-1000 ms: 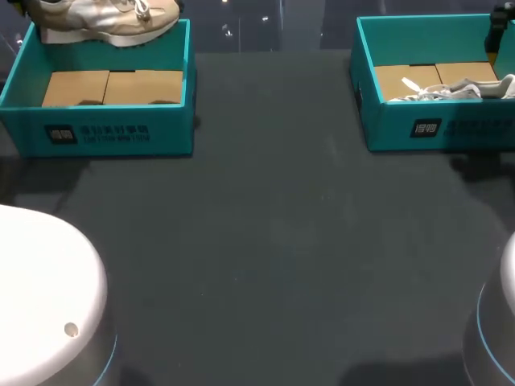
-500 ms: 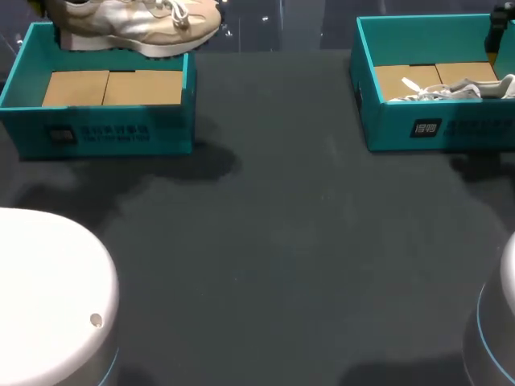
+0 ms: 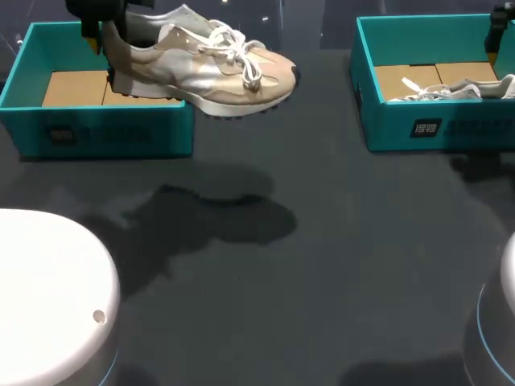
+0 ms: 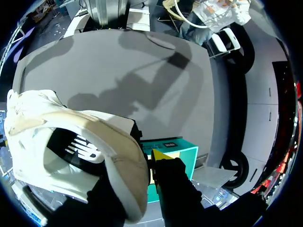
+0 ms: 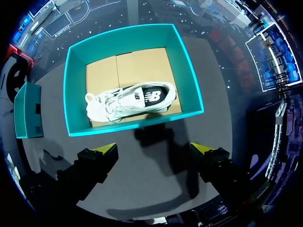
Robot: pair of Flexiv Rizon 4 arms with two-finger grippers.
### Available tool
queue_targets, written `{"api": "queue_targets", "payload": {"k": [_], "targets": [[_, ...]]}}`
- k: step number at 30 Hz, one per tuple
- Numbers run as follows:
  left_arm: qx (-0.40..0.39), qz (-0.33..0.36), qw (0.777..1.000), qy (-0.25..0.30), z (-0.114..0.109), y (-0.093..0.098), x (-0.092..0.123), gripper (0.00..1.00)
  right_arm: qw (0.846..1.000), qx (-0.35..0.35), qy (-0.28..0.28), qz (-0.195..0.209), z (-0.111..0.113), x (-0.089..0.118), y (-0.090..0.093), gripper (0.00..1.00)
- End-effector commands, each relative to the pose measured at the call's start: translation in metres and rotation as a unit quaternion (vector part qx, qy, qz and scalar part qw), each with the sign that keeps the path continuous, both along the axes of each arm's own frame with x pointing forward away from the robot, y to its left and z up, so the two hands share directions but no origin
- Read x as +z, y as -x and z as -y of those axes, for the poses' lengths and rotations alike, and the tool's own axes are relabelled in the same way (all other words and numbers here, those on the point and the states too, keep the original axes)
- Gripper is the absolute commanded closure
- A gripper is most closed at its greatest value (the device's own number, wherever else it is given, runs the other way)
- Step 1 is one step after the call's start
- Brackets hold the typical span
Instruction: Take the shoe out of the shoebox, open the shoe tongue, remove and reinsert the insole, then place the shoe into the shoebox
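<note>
Beige-and-silver shoe (image 3: 205, 68), white laces: we list it held in the air by our left fingers (image 4: 157, 156), which are clamped on its heel collar, one inside the opening and one outside. Its heel hangs over the right end of the left shoebox (image 3: 105, 133) and its toe points toward the bench's right edge. Its shadow falls on the dark bench (image 3: 322, 265) below.

Left shoebox: teal, open, cardboard floor, at the far left corner of the bench.

Right shoebox (image 3: 434, 129): teal, open, at the far right corner. It holds a white shoe (image 5: 128, 101) standing on its sole.

Right fingers (image 5: 105, 150): wide apart, gripping nothing, raised above the bench, with the right shoebox ahead of them.
</note>
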State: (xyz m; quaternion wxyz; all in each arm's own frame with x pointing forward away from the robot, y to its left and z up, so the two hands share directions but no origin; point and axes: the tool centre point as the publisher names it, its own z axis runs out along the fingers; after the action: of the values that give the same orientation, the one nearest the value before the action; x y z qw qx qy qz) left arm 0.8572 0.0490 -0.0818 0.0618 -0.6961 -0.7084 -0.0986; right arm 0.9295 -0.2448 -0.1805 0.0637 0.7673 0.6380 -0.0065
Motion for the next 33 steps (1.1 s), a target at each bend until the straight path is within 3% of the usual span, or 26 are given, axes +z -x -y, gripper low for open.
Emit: {"api": "queue_targets", "payload": {"k": [1, 10, 13, 22, 33], "targets": [[-0.020, 0.089, 0.996, 0.002, -0.003, 0.011, 0.001, 1.00, 1.000, 0.000, 0.000, 0.000, 0.000, 0.000, 0.000, 0.00], [-0.020, 0.089, 0.996, 0.002, -0.003, 0.011, 0.001, 1.00, 1.000, 0.000, 0.000, 0.000, 0.000, 0.000, 0.000, 0.00], [-0.009, 0.081, 0.997, 0.008, 0.005, 0.031, -0.008, 1.00, 1.000, 0.000, 0.000, 0.000, 0.000, 0.000, 0.000, 0.00], [-0.020, 0.056, 0.998, -0.006, 0.065, 0.093, -0.054, 1.00, 1.000, 0.000, 0.000, 0.000, 0.000, 0.000, 0.000, 0.00], [-0.042, 0.002, 0.999, -0.022, 0.143, 0.128, -0.106, 1.00, 1.000, 0.000, 0.000, 0.000, 0.000, 0.000, 0.000, 0.00]]}}
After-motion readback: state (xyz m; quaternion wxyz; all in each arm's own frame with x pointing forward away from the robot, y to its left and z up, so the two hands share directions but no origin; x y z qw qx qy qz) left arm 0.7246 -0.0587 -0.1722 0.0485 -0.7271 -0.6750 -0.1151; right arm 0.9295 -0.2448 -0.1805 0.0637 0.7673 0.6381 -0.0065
